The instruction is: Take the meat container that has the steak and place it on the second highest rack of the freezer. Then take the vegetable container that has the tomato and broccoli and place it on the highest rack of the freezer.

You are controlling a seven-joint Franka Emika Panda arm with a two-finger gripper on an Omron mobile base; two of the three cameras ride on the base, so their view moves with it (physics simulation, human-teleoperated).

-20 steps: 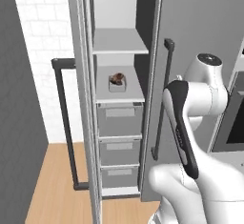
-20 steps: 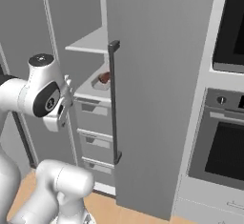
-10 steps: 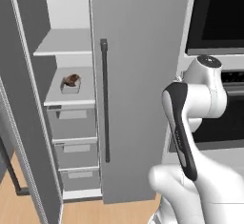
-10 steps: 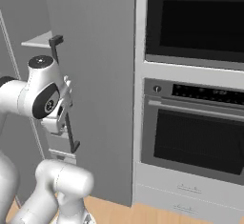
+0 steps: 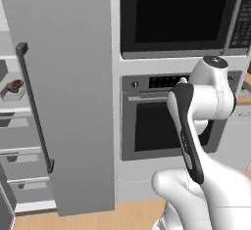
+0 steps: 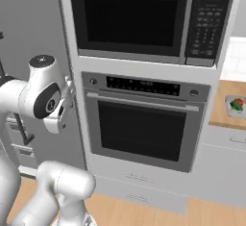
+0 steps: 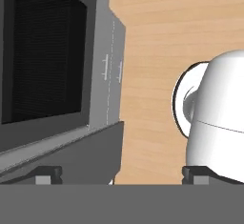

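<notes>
Arm facing oven wall, jaws spread wide, empty

Left base view: tall matte dark-grey freezer (image 5: 73,87), black bar handle; brown-red lumpy steak (image 5: 14,84) in pale tray on flat light-grey second highest rack (image 5: 11,110); right base view: glossy black-fronted oven (image 6: 141,124), red round tomato (image 6: 234,103) beside green broccoli (image 6: 239,107) on wooden counter; hand view: two-finger gripper (image 7: 121,174) released, tips over wood-grain floor.

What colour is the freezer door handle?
Black handle on the dark-grey freezer door; clearest in the left base view.
</notes>
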